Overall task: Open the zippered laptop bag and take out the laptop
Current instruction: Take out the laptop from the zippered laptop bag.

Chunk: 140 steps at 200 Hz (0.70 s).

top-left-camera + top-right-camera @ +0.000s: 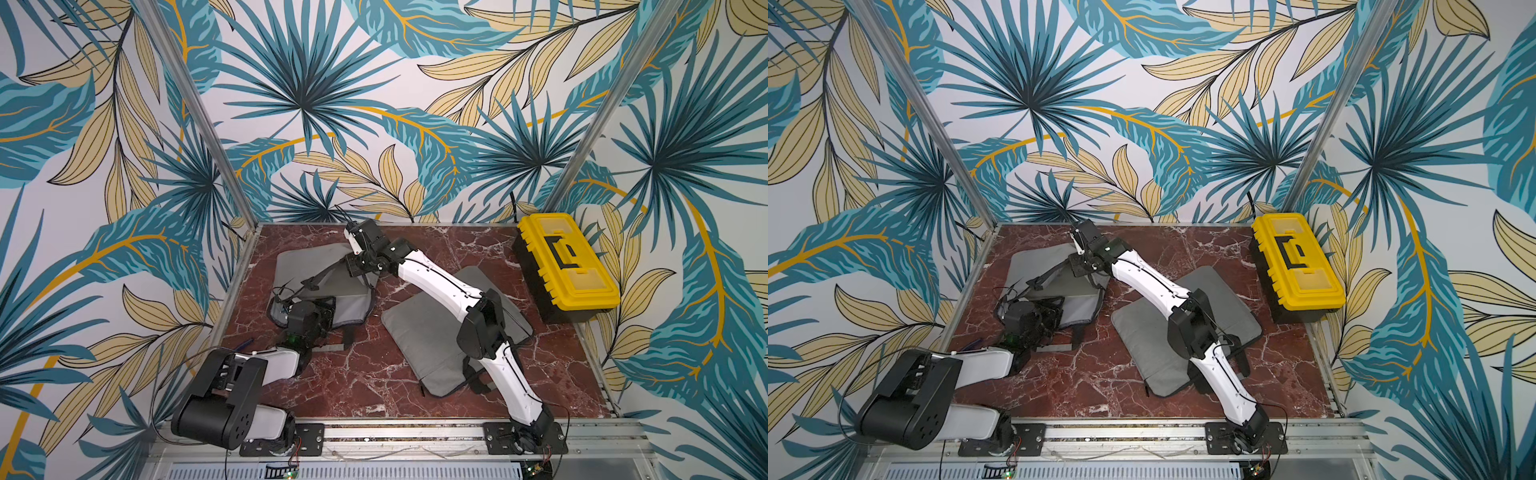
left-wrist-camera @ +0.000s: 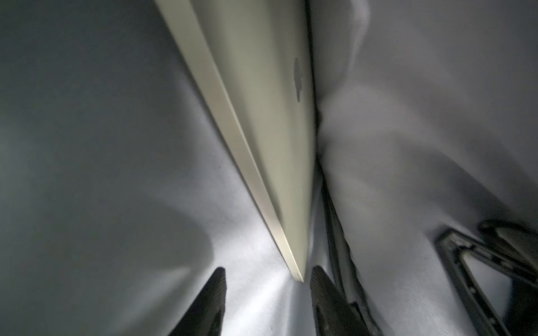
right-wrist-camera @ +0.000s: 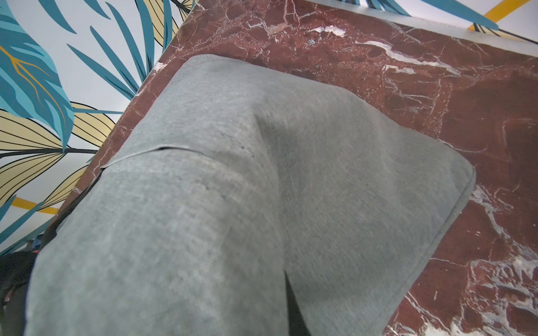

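Marble table: laptop seen only L-wrist, betw parted left pincer; right pincer clenches bag.

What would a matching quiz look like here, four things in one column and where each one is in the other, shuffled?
Column one: 1 laptop; 2 yellow toolbox; 3 flat grey sleeve; 4 right claw.
Column two: A far right corner of the table; B pinching top fabric of the open bag; C inside the open bag; D below the right arm.
Pairs: 1-C, 2-A, 3-D, 4-B.
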Available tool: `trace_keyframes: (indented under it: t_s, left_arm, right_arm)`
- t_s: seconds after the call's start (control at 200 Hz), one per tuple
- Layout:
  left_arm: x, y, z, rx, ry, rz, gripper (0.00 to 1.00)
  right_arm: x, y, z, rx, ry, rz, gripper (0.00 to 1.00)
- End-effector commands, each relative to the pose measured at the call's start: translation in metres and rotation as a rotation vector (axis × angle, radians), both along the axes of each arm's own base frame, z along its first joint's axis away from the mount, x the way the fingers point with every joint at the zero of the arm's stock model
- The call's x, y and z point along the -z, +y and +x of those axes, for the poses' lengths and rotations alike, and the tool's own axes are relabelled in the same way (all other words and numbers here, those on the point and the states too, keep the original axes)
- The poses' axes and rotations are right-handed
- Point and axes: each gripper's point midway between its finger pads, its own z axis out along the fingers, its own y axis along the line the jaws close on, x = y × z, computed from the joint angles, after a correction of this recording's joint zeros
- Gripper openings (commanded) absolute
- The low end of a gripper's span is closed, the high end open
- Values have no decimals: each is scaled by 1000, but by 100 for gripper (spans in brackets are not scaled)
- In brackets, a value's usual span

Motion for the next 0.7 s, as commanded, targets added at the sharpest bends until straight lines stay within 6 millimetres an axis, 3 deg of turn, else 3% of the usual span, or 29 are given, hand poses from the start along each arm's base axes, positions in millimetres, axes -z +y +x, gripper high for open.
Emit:
trace_keyframes:
  t_s: [0.0,0.33,0.696]
  left_arm:
    - [-20,7,19,-13,-89,12,48]
    - [-23,12,45,14,-114,43,48]
    - [-13,9,67,29,-122,-3,48]
  right_arm:
    - [-42,17,3,-11,-54,136,0]
    - [-39,22,2,-28,-40,153,0]
    - [-34,26,1,-45,-31,157,0]
